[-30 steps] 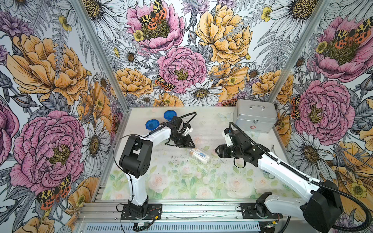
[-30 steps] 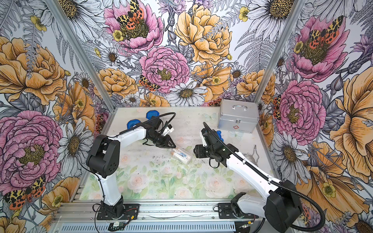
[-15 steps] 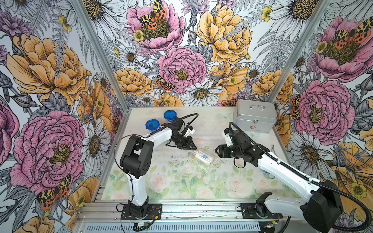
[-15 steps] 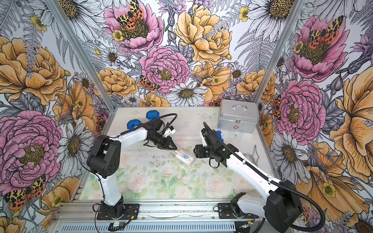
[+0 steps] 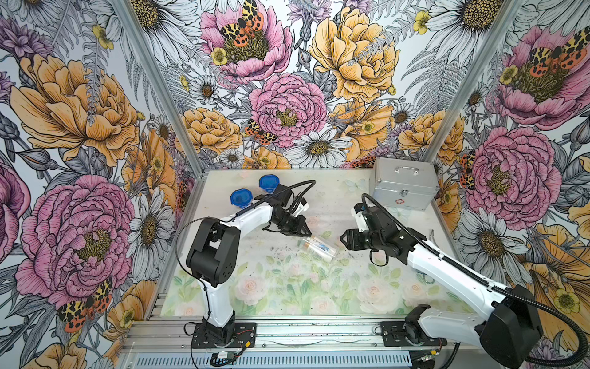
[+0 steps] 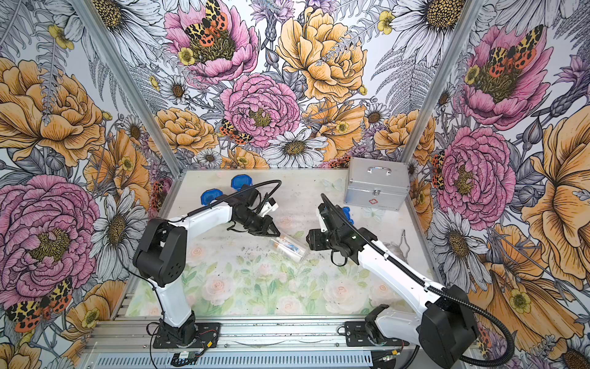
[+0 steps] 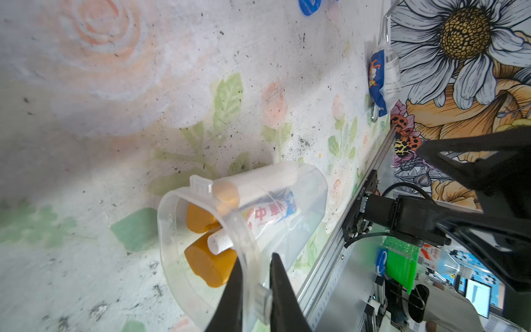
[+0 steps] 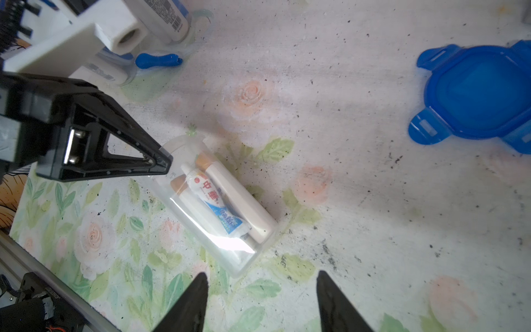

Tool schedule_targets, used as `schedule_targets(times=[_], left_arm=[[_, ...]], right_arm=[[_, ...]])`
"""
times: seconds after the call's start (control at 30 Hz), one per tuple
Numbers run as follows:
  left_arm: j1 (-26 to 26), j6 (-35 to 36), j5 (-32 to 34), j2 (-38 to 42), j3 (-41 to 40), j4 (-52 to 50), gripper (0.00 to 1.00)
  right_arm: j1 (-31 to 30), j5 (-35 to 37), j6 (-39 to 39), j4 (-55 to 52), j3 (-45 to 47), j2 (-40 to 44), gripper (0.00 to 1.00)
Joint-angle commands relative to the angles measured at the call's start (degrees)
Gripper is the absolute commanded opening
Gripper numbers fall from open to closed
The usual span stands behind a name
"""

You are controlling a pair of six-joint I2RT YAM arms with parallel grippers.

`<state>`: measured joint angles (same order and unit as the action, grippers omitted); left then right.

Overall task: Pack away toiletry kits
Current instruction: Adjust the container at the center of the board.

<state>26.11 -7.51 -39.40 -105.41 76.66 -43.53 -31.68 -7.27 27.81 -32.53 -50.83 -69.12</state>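
We find left fingers (image 7: 231, 296) clenched on the rim of the toppled clear cup (image 7: 310, 184); right fingers (image 8: 192, 310) released, empty; glare hides some contents.

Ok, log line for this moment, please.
left gripper: pinching rim of clear cup | cup: on its side, lidless, bottles and toothpaste tube inside | right gripper: open, short of cup base, touching nothing

Your left arm (image 5: 252, 215) and right arm (image 5: 453, 274) are white-shelled with black joints (image 5: 212, 255) and corrugated black cables (image 5: 300, 183); left gripper (image 7: 257, 257) and right gripper (image 8: 262, 273) have black, tapered fingers (image 8: 189, 304).
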Motion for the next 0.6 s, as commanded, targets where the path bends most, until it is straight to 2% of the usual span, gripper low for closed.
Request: schedule_targets(times=[0.0,0.27,0.4,0.57], left_arm=[[0.87,0.4,6.45,4.61,3.66,-3.38,0.0],[6.69,1.17,27.09,5.56,14.48,-16.57,0.0],[10.21,-0.85,34.66,4.71,19.27,-20.62,0.0],[16.92,-1.45,44.91,-0.96,27.98,-27.4,0.0]], right_arm=[[0.15,1.38,-0.97,0.81,-1.69,1.24,0.6],[3.35,2.82,-1.85,0.54,-1.33,3.32,0.61],[5.33,2.39,-3.06,0.52,-1.31,3.82,0.61],[7.4,1.64,-4.29,0.54,-1.61,3.56,0.61]])
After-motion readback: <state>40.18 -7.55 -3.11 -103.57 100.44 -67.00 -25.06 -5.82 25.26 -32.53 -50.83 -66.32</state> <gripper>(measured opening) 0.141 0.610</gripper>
